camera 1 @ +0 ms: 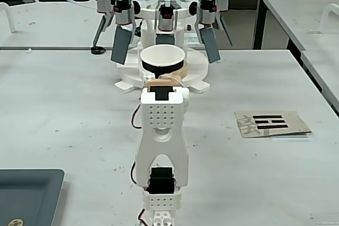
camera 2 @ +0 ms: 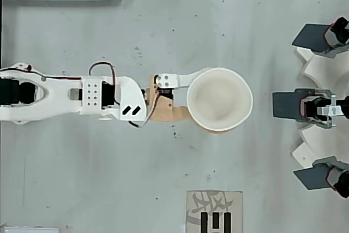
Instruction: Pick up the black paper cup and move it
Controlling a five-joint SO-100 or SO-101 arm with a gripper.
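Observation:
The black paper cup point(camera 1: 162, 63) is held upright above the table, its white inside point(camera 2: 220, 99) open to the overhead camera and its black wall showing in the fixed view. My gripper point(camera 2: 203, 100) is shut on the cup, one white finger along the cup's upper side in the overhead view and a tan finger along its lower side. The white arm point(camera 2: 71, 96) stretches from the left edge of the overhead view; in the fixed view it rises from the bottom centre point(camera 1: 160, 141).
A white machine with three grey paddles point(camera 2: 289, 105) stands just right of the cup in the overhead view, and behind the cup point(camera 1: 164, 35) in the fixed view. A printed paper card point(camera 1: 271, 123) lies at the right. A dark grey tray point(camera 1: 29, 194) sits at the bottom left.

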